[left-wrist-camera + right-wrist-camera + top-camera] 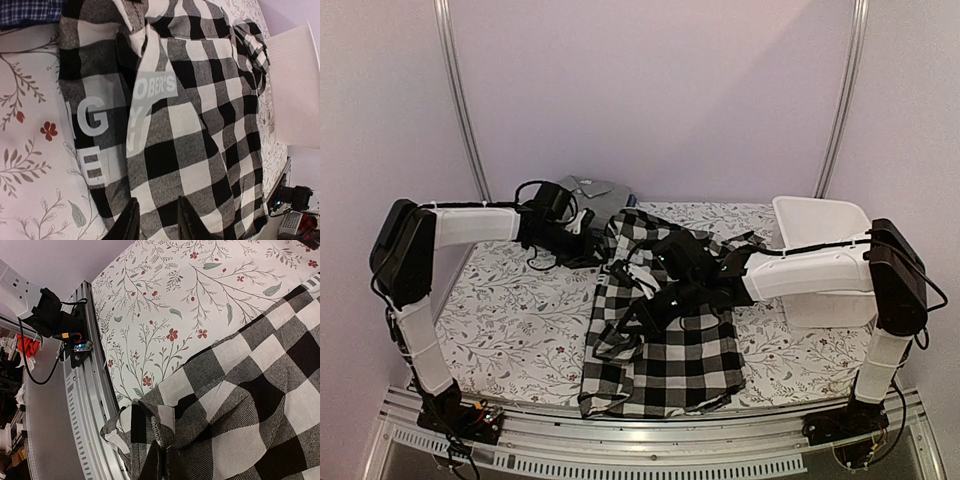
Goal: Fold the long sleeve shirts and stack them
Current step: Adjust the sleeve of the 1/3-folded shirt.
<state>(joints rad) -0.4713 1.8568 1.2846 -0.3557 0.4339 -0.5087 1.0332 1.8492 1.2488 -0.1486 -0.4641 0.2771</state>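
Top external view: checked shirt [665, 355] lies crumpled on the flowered table [510, 300], grey shirt [588, 188] behind it. Right gripper [162, 467] is clamped on a raised fold of it. Left gripper [159, 222] stands parted over its collar end.

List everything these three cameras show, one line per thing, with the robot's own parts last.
checked shirt: one, black and white, spread over the middle of the table
grey shirt: one, plain grey, far edge, behind the left arm
blue shirt: one, blue with a fine pattern, only a corner shows, next to the checked shirt
basket: one, white, far right of the table
table cover: one, white with a floral print, under the shirts
rail: one, silver, near edge
poles: two, silver, against the back wall
left gripper: one, black, open over the checked shirt
right gripper: one, black, shut on bunched checked cloth
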